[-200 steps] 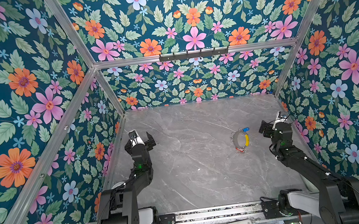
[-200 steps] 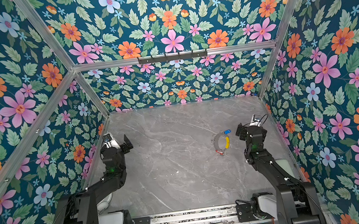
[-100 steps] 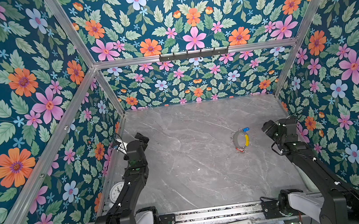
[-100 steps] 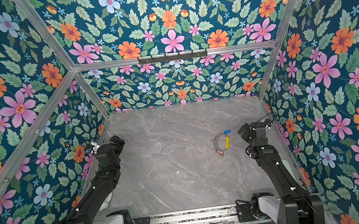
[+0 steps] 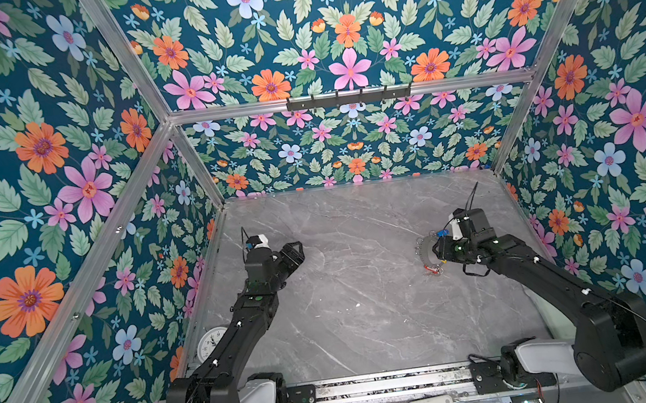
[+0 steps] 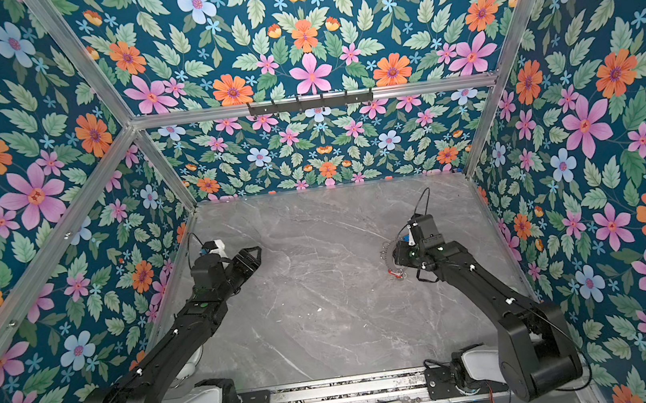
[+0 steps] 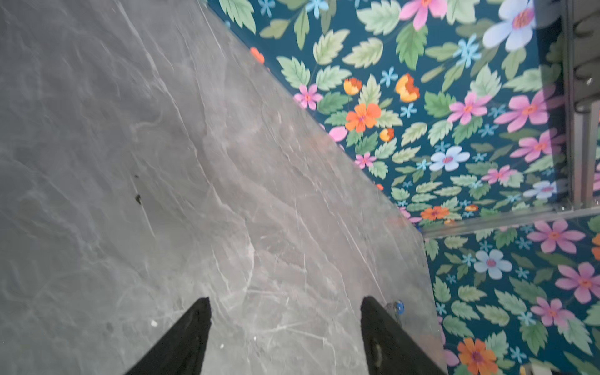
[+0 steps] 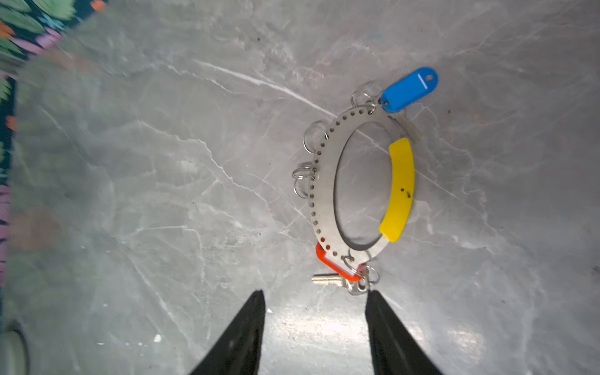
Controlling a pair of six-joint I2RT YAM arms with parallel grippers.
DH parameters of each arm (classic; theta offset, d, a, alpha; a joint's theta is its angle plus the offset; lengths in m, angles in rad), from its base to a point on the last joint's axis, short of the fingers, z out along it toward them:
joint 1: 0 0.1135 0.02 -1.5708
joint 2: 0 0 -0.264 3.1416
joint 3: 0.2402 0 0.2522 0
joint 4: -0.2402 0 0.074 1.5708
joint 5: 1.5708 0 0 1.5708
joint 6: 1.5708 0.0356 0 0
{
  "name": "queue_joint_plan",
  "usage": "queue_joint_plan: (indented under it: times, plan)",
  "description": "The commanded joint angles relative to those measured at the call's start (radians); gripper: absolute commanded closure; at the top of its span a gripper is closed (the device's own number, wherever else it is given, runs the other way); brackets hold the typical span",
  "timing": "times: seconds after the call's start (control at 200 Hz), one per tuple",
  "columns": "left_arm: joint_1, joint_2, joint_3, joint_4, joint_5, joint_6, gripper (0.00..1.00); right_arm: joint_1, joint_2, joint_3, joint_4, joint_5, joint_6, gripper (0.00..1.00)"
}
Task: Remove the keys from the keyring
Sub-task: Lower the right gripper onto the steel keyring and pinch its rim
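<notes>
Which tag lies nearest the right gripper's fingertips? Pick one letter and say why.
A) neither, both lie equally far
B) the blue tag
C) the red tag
C: in the right wrist view the red tag sits at the end of the keyring just ahead of the right gripper, and the blue tag at the far end.

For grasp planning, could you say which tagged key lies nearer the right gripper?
The red-tagged key, just ahead of the right gripper; the blue-tagged key lies across the keyring.

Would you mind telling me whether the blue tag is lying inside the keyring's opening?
No, the right wrist view shows the blue tag lying outside the keyring, just beyond its outer rim.
</notes>
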Motion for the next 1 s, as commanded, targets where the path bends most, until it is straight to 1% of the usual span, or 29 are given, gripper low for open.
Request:
queue_joint_plan:
  times: [0.0, 0.07, 0.18, 0.285, 0.435, 0.755, 0.995]
  plan:
    - [-0.039, -0.008, -0.011, -0.036, 0.036, 0.039, 0.24, 0.035, 0.058, 0.022, -0.104, 0.094, -0.083, 0.55]
    - [-0.046, 0.003, -0.015, -0.035, 0.044, 0.039, 0.25, 0.038, 0.105, 0.039, -0.119, 0.096, -0.095, 0.58]
    - [-0.049, 0.034, -0.012, -0.023, 0.071, 0.036, 0.27, 0.038, 0.159, 0.062, -0.123, 0.107, -0.111, 0.65]
    - [-0.052, 0.062, -0.01, -0.009, 0.089, 0.031, 0.27, 0.038, 0.192, 0.074, -0.125, 0.126, -0.118, 0.67]
    - [-0.055, 0.083, -0.011, 0.0, 0.1, 0.029, 0.27, 0.038, 0.233, 0.084, -0.114, 0.093, -0.132, 0.68]
    - [-0.056, 0.103, -0.011, 0.007, 0.118, 0.027, 0.27, 0.037, 0.286, 0.112, -0.118, 0.077, -0.15, 0.71]
    - [-0.055, 0.113, -0.005, 0.007, 0.131, 0.026, 0.27, 0.038, 0.305, 0.113, -0.124, 0.075, -0.151, 0.71]
